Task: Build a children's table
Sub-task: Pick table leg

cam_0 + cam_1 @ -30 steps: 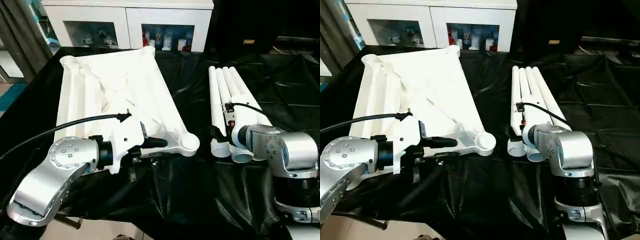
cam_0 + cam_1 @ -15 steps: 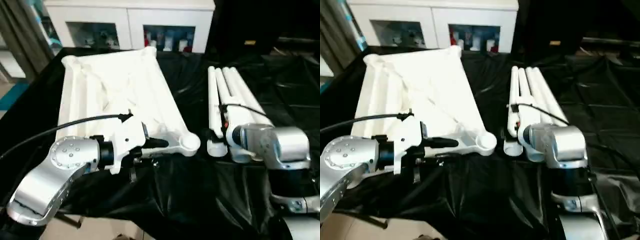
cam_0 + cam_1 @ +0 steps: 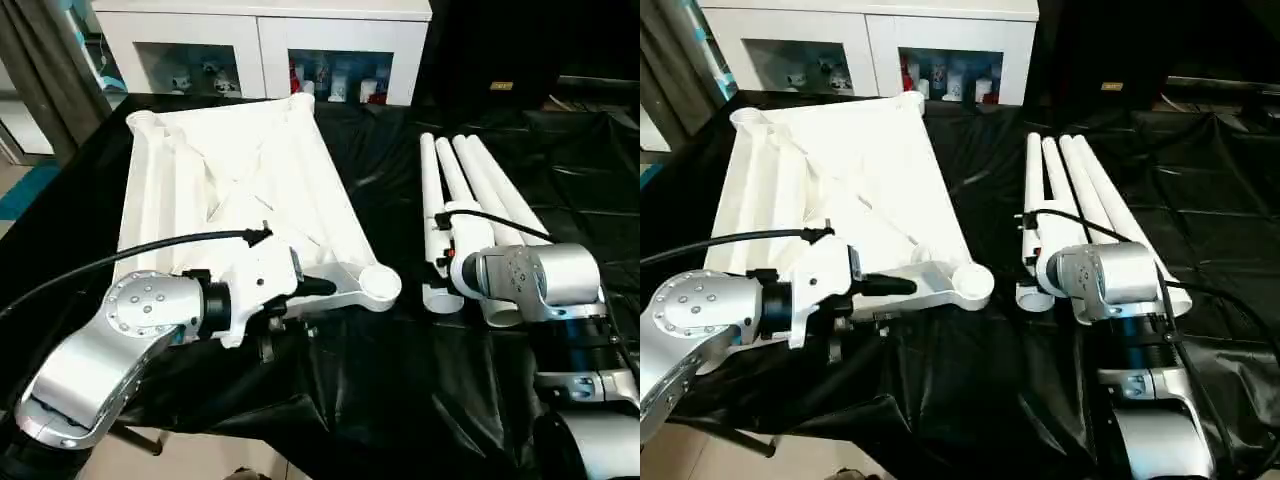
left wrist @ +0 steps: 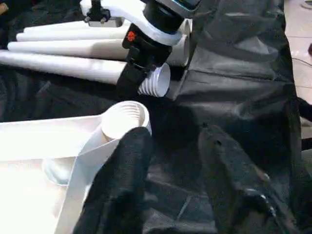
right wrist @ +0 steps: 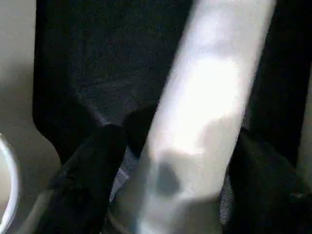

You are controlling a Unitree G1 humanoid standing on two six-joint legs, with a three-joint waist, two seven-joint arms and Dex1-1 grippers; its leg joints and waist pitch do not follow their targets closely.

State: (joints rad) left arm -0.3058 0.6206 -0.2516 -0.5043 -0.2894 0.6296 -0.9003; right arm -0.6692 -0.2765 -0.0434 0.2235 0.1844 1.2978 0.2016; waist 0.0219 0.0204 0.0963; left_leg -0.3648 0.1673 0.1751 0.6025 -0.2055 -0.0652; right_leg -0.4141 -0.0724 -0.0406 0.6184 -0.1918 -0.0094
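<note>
On the black cloth (image 3: 350,400) to your right, the change is at the right gripper (image 4: 127,83): a second ago it hovered with its fingers spread wide over the near ends of the four tube legs (image 3: 468,200); now the wrist has dropped lower and the fingers stand either side of the innermost leg (image 5: 204,112), drawing in around it. Whether they have actually clamped yet I cannot tell — the right wrist view shows the tube between the two dark fingers (image 5: 92,165), but contact is not clear (the left wrist view shows one black finger down beside the leg's ribbed end (image 4: 155,84), no more).

The left gripper (image 3: 300,300) has hardly moved. One black finger (image 4: 122,175) hovers above the near edge of the table top (image 3: 230,180), close to the round corner socket (image 3: 380,285); the other stands off over the cloth, so the fingers are apart and not pinching it.

The table top lies ribbed side up on your left, its near right socket pointing toward the legs, which lie side by side just beyond it. No leg is fitted yet. My reading: you are at the first pick — once the right fingers are firm on that inner leg, its ribbed end has only a short way to travel to the open socket.
</note>
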